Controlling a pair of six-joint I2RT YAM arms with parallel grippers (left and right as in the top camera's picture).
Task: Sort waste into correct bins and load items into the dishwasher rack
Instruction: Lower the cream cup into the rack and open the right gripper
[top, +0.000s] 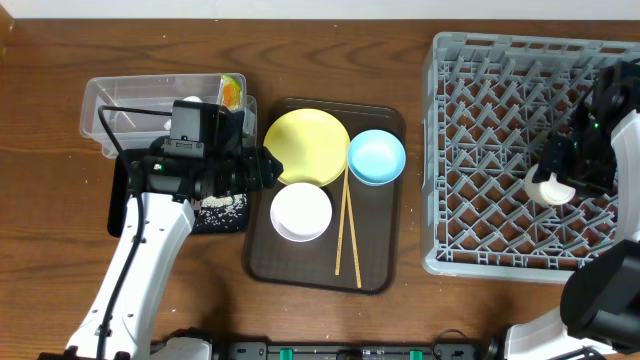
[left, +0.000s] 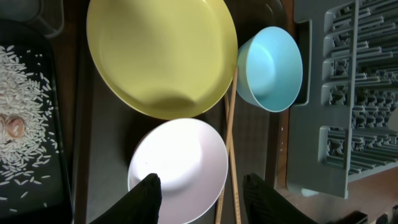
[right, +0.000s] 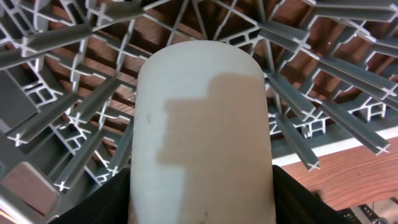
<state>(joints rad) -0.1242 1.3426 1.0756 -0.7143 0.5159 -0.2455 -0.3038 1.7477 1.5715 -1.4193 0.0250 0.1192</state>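
My left gripper (top: 268, 168) (left: 202, 194) is open and empty, over the left edge of the tray. The yellow plate (top: 305, 147) (left: 161, 56), the light blue bowl (top: 376, 157) (left: 270, 68) and the chopsticks (top: 347, 225) (left: 230, 143) lie on the brown tray. My right gripper (top: 556, 180) (right: 202, 208) is shut on the pale cup (top: 549, 188) (right: 202, 124), over the grey rack (top: 470, 150) (right: 74, 118). Rice scraps (top: 226, 204) (left: 25, 118) lie in the black tray (top: 118, 205). The wrapper (top: 232, 90) sits in the clear tub (top: 105, 100). I cannot make out the napkin.
The dark brown serving tray (top: 385, 250) sits mid-table between the bins and the rack. My left arm lies over the black tray and part of the tub. Bare wooden table (top: 40, 250) shows at the front left.
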